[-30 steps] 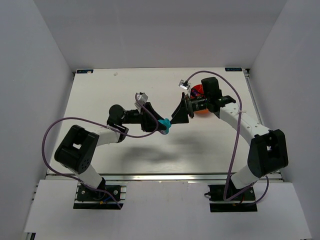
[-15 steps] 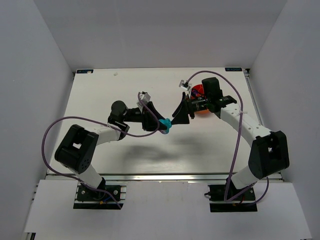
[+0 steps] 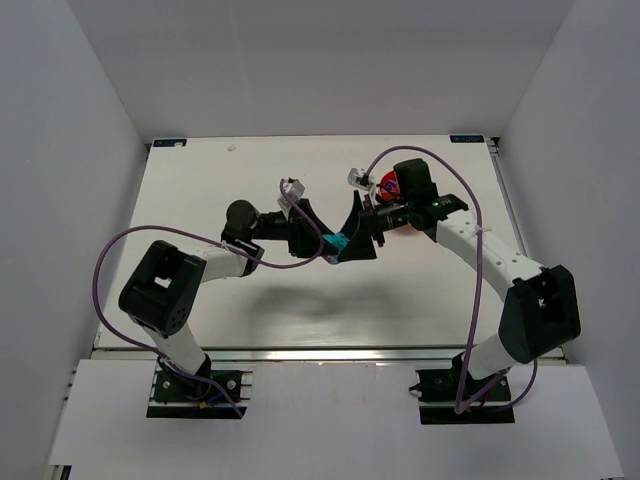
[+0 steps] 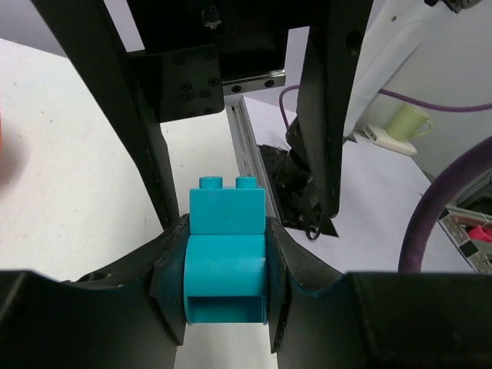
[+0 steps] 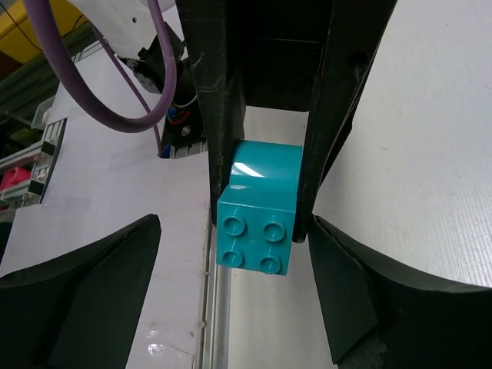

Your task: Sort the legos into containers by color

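Obs., one moment; all places referred to the teal lego [image 3: 338, 243]

- Nearest: left arm base [image 3: 195, 385] and right arm base [image 3: 465, 385] are bolted at the near edge, well short of the teal lego, one to its left and one to its right
- Table [image 3: 430, 300]: white. A soft shadow lies on the near-left side of the teal lego
- Teal lego: sits about mid-table in the top view, between the two wrists. Its four-stud face points at the right wrist camera
- Left gripper [image 4: 225, 292]: reaches in from the lego's left. Its fingers are pressed against two opposite sides of the block, so it is pinching the teal lego
- Right gripper [image 5: 234, 227]: comes in from the lego's far-right. Its fingers are spread wide, one on each side of the lego and outside the left gripper's fingers. The wrist view shows a gap on both sides, with no contact with the block
- Orange bowl [image 3: 390, 186]: beyond the lego and to its right, mostly hidden behind the right wrist. Compartments and contents cannot be told
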Robot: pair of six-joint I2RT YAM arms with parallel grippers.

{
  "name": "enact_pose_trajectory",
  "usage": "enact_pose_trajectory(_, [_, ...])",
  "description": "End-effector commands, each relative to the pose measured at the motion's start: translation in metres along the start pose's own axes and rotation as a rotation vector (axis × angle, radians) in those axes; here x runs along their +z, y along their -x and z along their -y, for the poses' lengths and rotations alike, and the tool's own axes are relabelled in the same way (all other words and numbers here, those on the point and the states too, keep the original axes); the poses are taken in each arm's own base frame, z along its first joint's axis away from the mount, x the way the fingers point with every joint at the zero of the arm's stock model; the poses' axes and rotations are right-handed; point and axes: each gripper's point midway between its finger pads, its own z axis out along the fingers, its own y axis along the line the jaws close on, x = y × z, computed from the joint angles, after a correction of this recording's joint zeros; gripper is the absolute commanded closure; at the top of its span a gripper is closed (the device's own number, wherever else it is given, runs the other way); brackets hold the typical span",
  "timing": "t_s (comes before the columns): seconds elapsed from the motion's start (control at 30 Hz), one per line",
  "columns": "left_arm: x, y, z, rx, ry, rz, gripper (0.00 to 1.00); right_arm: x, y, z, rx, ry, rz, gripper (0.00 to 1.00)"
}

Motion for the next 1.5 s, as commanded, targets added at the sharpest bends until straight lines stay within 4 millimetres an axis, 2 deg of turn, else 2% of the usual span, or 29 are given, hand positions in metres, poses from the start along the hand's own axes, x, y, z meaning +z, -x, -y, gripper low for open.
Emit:
enact_pose_trajectory(0.0, [0.006,0.021,-0.005,0.052,0.032,0.053,1.00,-0.004,0.011,-0.028,-0.065,0.077,0.025,0.18])
enact_pose_trajectory(0.27, [0.006,0.019,-0.009,0.034,0.045,0.041,1.00,-0.007,0.015,-0.012,-0.071,-0.043,0.033,0.24])
enact_pose_trajectory(0.5, [0.005,0.011,-0.014,0.008,0.072,0.017,1.00,-0.011,0.018,-0.004,-0.093,-0.115,0.046,0.38])
enact_pose_trajectory(0.6, [0.004,0.008,-0.017,0.003,0.081,0.000,1.00,-0.013,0.019,-0.004,-0.095,-0.110,0.048,0.40])
enact_pose_trajectory(0.73, [0.003,0.002,-0.017,0.004,0.082,-0.030,1.00,-0.016,0.019,-0.008,-0.107,-0.075,0.042,0.34])
enact_pose_trajectory(0.83, [0.000,0.003,-0.020,0.008,0.092,-0.035,1.00,-0.017,0.017,-0.010,-0.107,-0.062,0.035,0.34])
enact_pose_trajectory(1.03, [0.000,0.004,-0.020,0.010,0.087,-0.039,1.00,-0.016,0.016,-0.012,-0.102,-0.031,0.027,0.42])
enact_pose_trajectory(1.23, [0.001,0.006,-0.019,0.018,0.084,-0.039,1.00,-0.013,0.010,-0.007,-0.081,-0.040,0.011,0.39])
enact_pose_trajectory(1.47, [0.004,0.008,-0.017,0.020,0.085,-0.036,1.00,-0.011,0.008,-0.002,-0.073,-0.048,0.003,0.52])
